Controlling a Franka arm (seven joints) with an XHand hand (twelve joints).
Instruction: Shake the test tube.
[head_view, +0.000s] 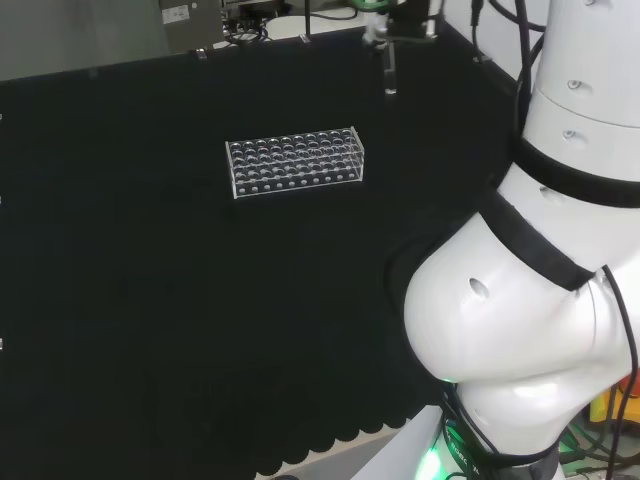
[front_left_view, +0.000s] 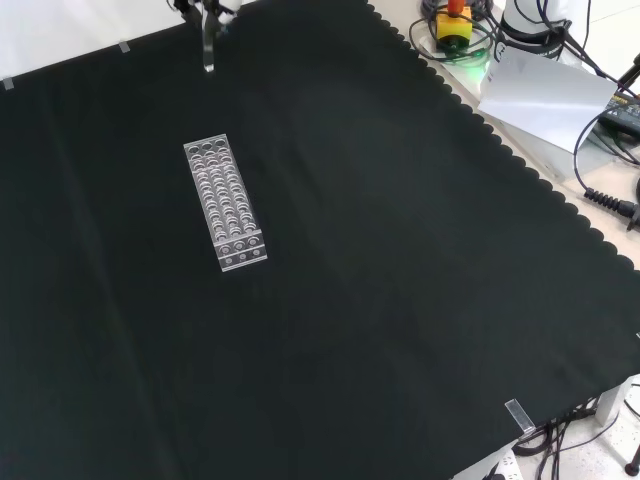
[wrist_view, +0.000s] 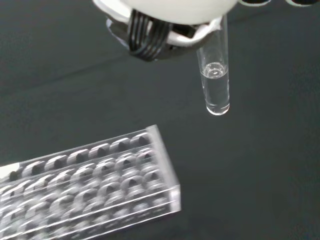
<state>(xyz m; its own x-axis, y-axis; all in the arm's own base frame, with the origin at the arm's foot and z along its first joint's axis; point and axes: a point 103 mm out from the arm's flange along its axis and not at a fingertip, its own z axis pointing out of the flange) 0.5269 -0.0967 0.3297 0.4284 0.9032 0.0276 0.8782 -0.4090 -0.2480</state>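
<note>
Above the black cloth of the tabletop (front_left_view: 400, 300), well clear of the rack (head_view: 294, 160), I see the test tube (wrist_view: 215, 85) hanging upright in the air. From the wrist view, its upper end disappears behind the blurred white underside of the hand (wrist_view: 175, 15), and its rounded bottom points down at the cloth. Clear liquid fills the lower part of the tube, with the surface sitting a little above the rounded tip. I take the fingers to be grasping the tube near its top, since it hangs from the hand with nothing beneath it, though I cannot make out how each one lies against the glass.

Looking from the head view, I find the tube beyond the rack and to its right, near the far edge of the cloth, held just under the hand. The front view puts the tube past the rack's far short end, close to the upper edge of the cloth, with the hand at its top.

The rack itself is clear plastic, a long block with rows of round holes, lying flat on the cloth. I cannot see anything standing in its holes.
</note>
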